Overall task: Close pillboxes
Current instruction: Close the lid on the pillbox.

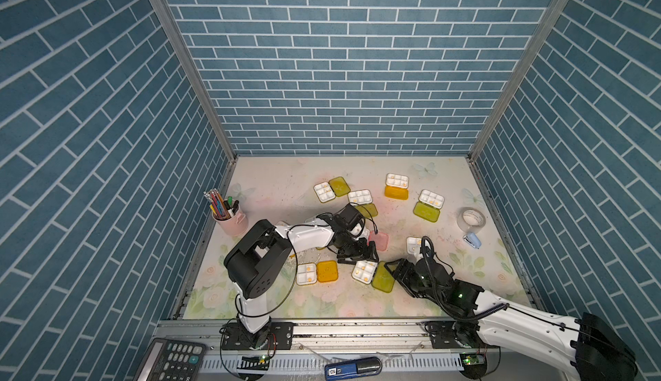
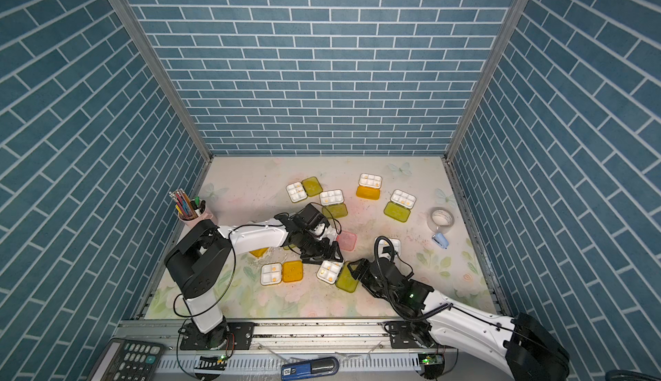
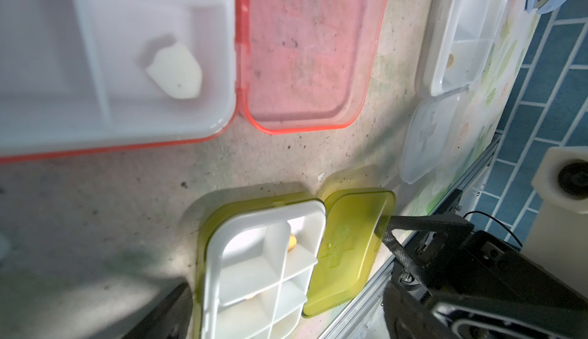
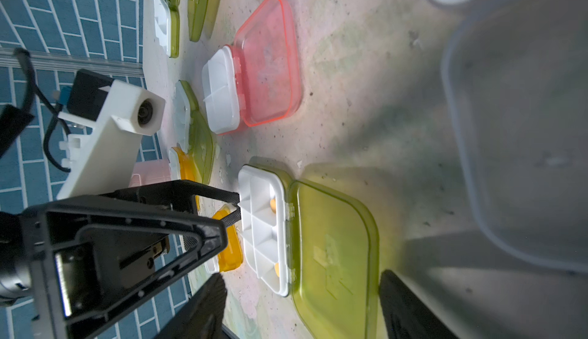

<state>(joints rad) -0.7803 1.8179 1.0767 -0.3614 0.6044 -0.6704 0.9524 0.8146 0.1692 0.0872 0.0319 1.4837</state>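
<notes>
Yellow-green pillbox (image 1: 372, 274) is lying open front-centre on table (image 1: 272, 182), long axis running near-far, lid (image 4: 334, 251) flopped right of tray (image 4: 261, 226). Tray's free long side is being touched by left claw (image 4: 237, 207); gap is wide. Right claw (image 4: 300, 277) is being held apart over lid. Being counted: five yellow-green lids, three orange lids (image 1: 327, 271), one pink lid (image 3: 305, 51), one clear lid (image 3: 432, 137).

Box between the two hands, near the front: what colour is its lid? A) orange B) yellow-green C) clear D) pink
B: the box flanked by the left hand and the right hand has a yellow-green lid, lying open.
</notes>
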